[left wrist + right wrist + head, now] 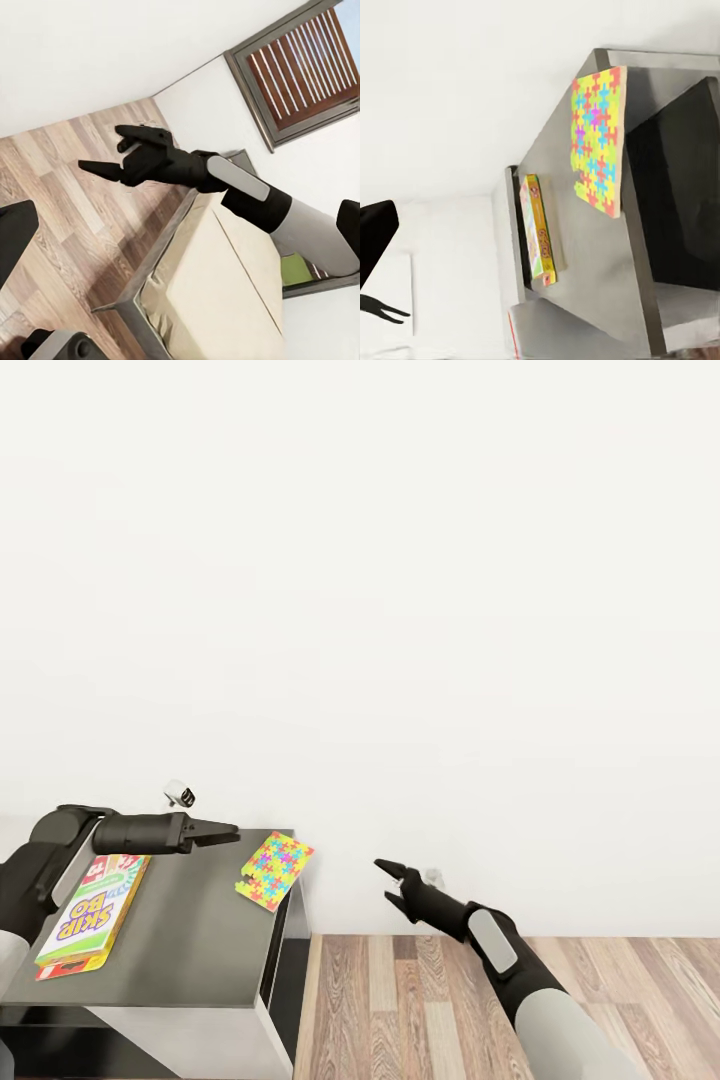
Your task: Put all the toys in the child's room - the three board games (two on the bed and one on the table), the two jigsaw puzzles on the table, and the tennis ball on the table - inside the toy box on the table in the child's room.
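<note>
A colourful Skip-Bo board game lies flat on the dark grey table, near its left side. A jigsaw puzzle with bright interlocking pieces rests at the table's right edge, one corner overhanging. My left gripper hovers over the back of the table between the two boxes, open and empty. My right gripper hangs open over the wood floor, right of the table, holding nothing. In the right wrist view I see the puzzle and the board game edge-on. The left wrist view shows the right gripper above the floor.
A white wall stands close behind the table. Wood-plank floor stretches to the right of the table. The table has a dark open recess under its top. A window with brown slats is in the wall beyond the bed.
</note>
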`<state>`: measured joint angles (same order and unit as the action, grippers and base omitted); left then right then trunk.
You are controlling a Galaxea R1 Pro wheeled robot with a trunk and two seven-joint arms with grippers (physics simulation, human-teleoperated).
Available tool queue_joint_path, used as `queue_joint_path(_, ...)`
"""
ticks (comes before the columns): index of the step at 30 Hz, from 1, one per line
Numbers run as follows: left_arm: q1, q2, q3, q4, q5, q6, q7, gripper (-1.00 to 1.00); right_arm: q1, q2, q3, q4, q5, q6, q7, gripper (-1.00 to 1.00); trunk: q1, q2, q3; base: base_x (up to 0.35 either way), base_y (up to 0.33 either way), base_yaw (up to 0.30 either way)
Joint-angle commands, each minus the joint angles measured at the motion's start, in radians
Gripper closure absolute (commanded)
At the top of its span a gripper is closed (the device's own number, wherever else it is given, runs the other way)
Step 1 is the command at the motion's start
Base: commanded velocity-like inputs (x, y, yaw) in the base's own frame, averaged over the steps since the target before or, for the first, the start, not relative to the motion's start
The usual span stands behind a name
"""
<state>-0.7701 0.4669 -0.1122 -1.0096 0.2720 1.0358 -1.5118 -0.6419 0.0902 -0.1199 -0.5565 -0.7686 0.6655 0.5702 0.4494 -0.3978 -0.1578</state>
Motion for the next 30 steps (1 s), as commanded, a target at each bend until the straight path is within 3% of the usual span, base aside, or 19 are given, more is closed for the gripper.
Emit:
queue_joint_path(1,-0.001,0.001,-0.003,0.0,0.002,0.011,-0.004,-1.0,-0.001,0.002,-0.005,0.0,0.001,0.006,0.041,-1.0,0.001,-0.002,-0.002,0.0,0.0,0.0)
queue_joint_path(2,-0.001,0.001,-0.003,0.0,0.002,0.01,-0.004,-1.0,-0.001,0.006,-0.003,0.001,0.004,0.003,0.108,-1.0,0.001,-0.002,-0.002,0.0,0.0,0.0)
queue_joint_path(5,0.0,0.0,-0.003,0.0,0.002,0.01,-0.004,-1.0,-0.001,0.01,-0.002,0.002,0.007,-0.009,0.15,-1.0,0.001,-0.002,-0.002,0.0,0.0,0.0)
queue_joint_path(7,0.0,0.0,-0.003,0.0,0.002,0.01,-0.004,-1.0,-0.001,0.01,-0.002,0.002,0.008,-0.02,0.131,-1.0,0.001,-0.002,-0.002,0.0,0.0,0.0)
queue_joint_path(11,0.0,-0.002,-0.003,0.0,0.001,0.01,-0.004,-1.0,0.0,0.002,-0.006,0.002,0.002,-0.076,-0.007,-1.0,0.001,-0.002,-0.002,0.0,0.0,0.0)
queue_joint_path(14,0.0,-0.001,-0.003,0.001,0.002,0.01,-0.005,-1.0,0.0,-0.001,-0.01,0.002,-0.002,-0.086,-0.04,-1.0,0.001,-0.002,-0.002,0.0,0.0,0.0)
queue_joint_path(30,0.0,-0.004,-0.003,0.002,0.002,0.01,-0.005,-1.0,0.001,-0.002,-0.012,0.004,-0.018,-0.09,-0.067,-1.0,0.001,-0.002,-0.002,0.0,0.0,0.0)
